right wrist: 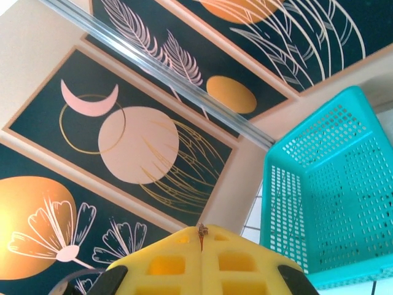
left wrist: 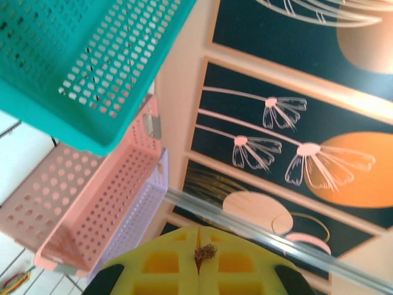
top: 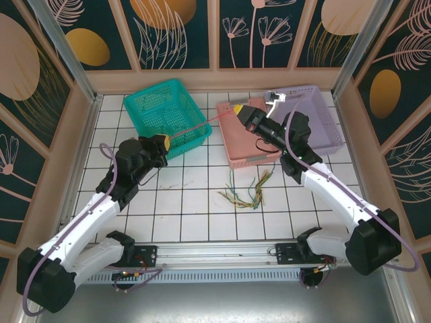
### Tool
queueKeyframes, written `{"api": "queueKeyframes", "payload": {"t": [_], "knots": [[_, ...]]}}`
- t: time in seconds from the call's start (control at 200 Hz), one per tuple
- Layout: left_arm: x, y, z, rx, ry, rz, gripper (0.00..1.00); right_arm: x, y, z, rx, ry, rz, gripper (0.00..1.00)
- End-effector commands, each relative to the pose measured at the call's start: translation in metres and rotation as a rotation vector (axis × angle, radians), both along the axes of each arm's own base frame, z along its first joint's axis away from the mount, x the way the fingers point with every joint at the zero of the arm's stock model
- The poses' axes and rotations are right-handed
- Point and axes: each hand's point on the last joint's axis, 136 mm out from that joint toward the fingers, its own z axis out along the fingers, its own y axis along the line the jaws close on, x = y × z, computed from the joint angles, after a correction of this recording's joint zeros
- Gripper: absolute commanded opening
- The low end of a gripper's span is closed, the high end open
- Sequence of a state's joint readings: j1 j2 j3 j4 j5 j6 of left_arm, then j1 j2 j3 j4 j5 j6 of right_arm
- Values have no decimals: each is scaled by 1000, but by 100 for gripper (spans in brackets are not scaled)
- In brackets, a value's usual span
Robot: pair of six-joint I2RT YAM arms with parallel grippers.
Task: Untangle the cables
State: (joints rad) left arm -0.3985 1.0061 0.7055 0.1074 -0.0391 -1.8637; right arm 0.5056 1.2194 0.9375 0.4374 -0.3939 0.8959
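red cable [top: 202,125] ends hidden in left gripper [top: 165,142] and right gripper [top: 238,109] (pads together), loose cables [top: 248,192] too fine to count

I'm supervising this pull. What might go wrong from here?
1. The red cable runs taut between the shut left gripper and right gripper; pulling them apart may yank an end free or strain it.
2. It crosses a corner of the teal basket, so it may snag there or drag it.

White desk [top: 195,202] with a dark tile grid. Cables [top: 250,192] at centre frame: yellow, green, red. Across the upper frame stand a teal basket [top: 165,111], a pink basket [top: 236,145] and a lilac basket [top: 323,114], all perforated. Wall panels [top: 178,33]: dark teal with orange discs and pale pink flowers.
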Motion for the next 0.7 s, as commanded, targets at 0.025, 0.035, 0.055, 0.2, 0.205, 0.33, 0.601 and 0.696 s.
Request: {"api": "queueKeyframes", "payload": {"t": [0.025,0.035,0.055,0.2,0.205,0.33,0.601,0.696], "knots": [[32,24,49,210,-109,62,0,2,-5,10,-18,19,-37,32],[33,24,52,232,-113,57,0,2,-6,10,-23,18,-44,35],[36,25,61,271,-127,51,0,2,-9,11,-34,13,-56,40],[50,31,106,505,-218,22,0,7,-27,20,-138,-18,-135,57],[51,32,105,518,-217,20,0,7,-28,21,-142,-18,-137,57],[66,43,129,765,-211,19,0,11,-37,26,-208,-25,-158,58],[114,50,130,1096,-206,-16,0,11,-39,19,-246,-4,-145,57],[133,47,111,1222,-205,-64,0,11,-37,11,-247,15,-133,57]]}}
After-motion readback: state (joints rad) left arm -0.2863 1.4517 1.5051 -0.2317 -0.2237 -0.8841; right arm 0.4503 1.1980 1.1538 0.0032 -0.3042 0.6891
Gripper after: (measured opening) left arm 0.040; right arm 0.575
